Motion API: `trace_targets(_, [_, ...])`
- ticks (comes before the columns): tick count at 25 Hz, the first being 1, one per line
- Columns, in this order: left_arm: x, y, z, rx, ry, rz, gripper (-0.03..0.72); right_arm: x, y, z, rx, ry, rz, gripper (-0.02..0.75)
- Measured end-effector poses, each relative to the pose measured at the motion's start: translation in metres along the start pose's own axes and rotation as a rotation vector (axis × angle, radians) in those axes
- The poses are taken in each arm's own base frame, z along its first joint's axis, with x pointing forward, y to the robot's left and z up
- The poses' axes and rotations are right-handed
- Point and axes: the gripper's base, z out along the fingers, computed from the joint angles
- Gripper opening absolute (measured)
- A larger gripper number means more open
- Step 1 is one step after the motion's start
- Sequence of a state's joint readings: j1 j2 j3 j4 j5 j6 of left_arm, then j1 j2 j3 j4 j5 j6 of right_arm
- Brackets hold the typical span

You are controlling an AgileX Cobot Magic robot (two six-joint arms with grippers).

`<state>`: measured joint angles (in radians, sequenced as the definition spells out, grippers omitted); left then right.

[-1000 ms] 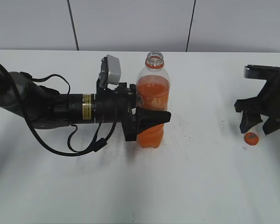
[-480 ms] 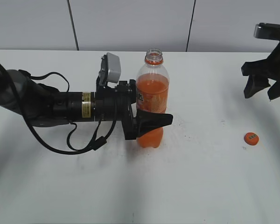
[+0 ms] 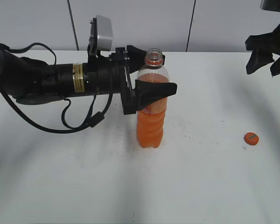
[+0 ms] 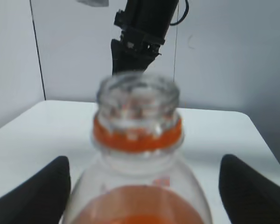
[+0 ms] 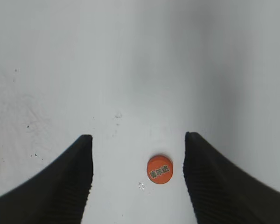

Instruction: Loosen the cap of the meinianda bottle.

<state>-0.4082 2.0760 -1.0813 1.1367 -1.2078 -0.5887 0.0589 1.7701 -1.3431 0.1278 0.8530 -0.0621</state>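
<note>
The meinianda bottle [image 3: 150, 123] stands upright mid-table with orange liquid and an open neck [image 4: 137, 105] above its orange ring. My left gripper [image 3: 163, 77] is open, its fingers either side of the bottle's shoulder with small gaps in the left wrist view [image 4: 142, 186]. The small orange cap [image 3: 251, 138] lies flat on the table at the right, off the bottle. My right gripper [image 3: 266, 67] is open and empty, raised high above the table at the far right. In the right wrist view the cap [image 5: 159, 170] lies far below, between the fingers [image 5: 137, 136].
The white table [image 3: 210, 186] runs back to a grey panelled wall [image 3: 130, 23]. The left arm and its looped cable [image 3: 79, 123] stretch across the table's left half. The right arm [image 4: 142, 28] shows behind the bottle in the left wrist view.
My left gripper rose from the bottle's middle to its shoulder and let go of it. My right gripper lifted up and away from the cap, which stays on the table.
</note>
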Motion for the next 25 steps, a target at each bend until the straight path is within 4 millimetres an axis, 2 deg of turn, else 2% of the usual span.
trace_targets(8, [-0.055,-0.007,-0.007,-0.014,-0.076,0.117,0.587,-0.016,0.003,-0.021,-0.007,-0.025,-0.010,0.460])
trace_targets(13, [-0.089,-0.012,-0.015,-0.073,-0.065,0.189,0.587,-0.026,0.005,-0.039,-0.012,-0.028,-0.019,0.460])
trace_targets(19, [-0.122,-0.010,-0.030,-0.277,0.059,0.206,0.587,-0.031,0.009,-0.061,-0.021,0.014,-0.029,0.460])
trace_targets(22, [-0.145,-0.013,-0.043,-0.382,0.085,0.217,0.587,-0.033,0.009,-0.068,-0.023,0.023,-0.032,0.460])
trace_targets(25, [-0.158,-0.010,-0.059,-0.569,0.175,0.182,0.587,-0.034,0.010,-0.072,-0.024,0.029,-0.035,0.460])
